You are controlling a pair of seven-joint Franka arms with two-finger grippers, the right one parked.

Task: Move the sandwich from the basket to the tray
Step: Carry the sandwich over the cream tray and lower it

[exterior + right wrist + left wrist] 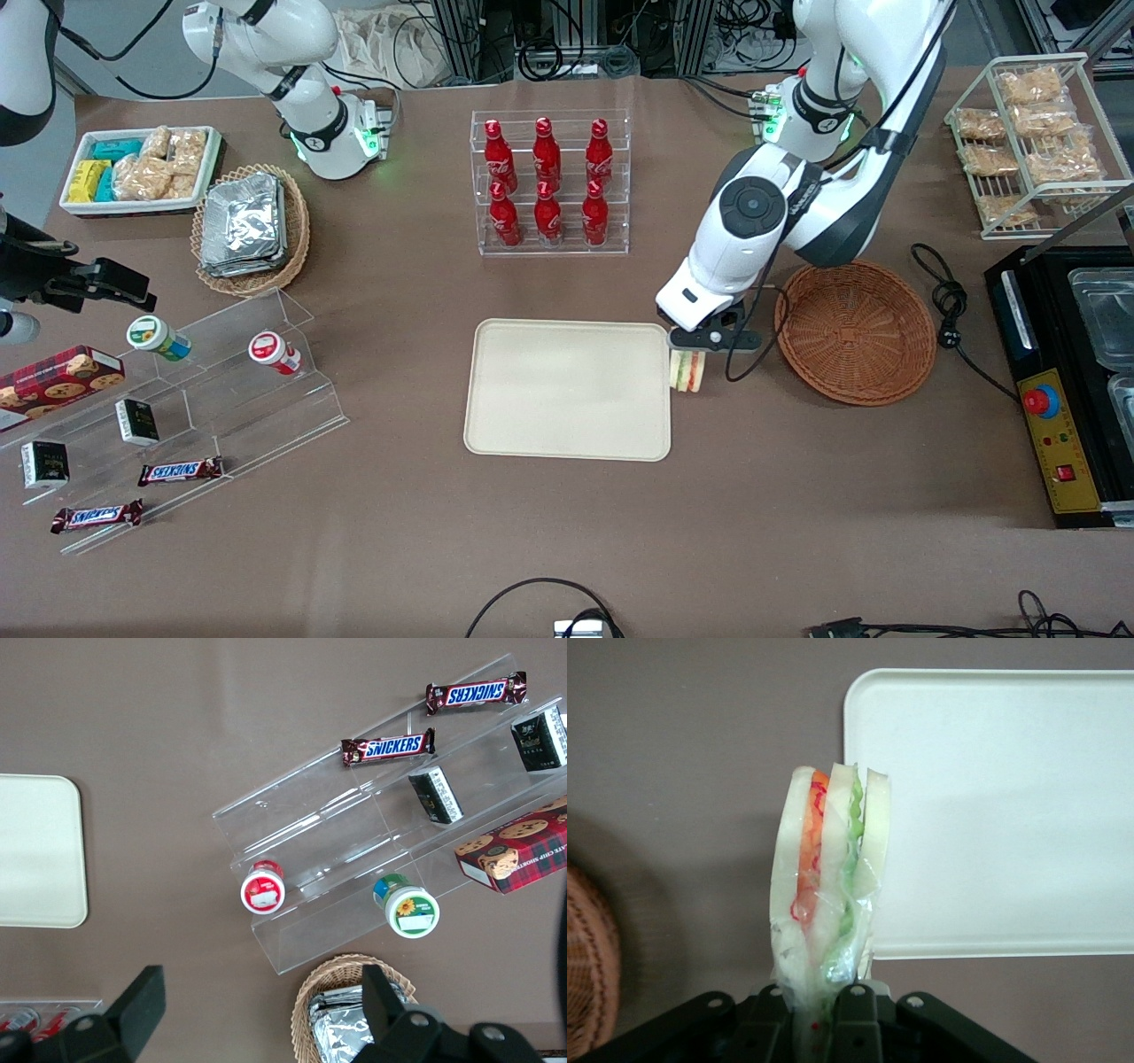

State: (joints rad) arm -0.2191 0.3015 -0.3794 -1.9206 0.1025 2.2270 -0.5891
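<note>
My left gripper is shut on the sandwich, a plastic-wrapped wedge of pale bread with red, orange and green layers. It holds the sandwich above the table between the basket and the tray, right at the tray's edge. In the left wrist view the sandwich sticks out from the black fingers, beside the tray's corner. The cream-beige tray lies bare in the table's middle. The reddish-brown round basket holds nothing visible; its rim shows in the left wrist view.
A clear rack of red bottles stands farther from the front camera than the tray. A black cable and a black machine lie toward the working arm's end. A wire rack of bagged snacks stands there too.
</note>
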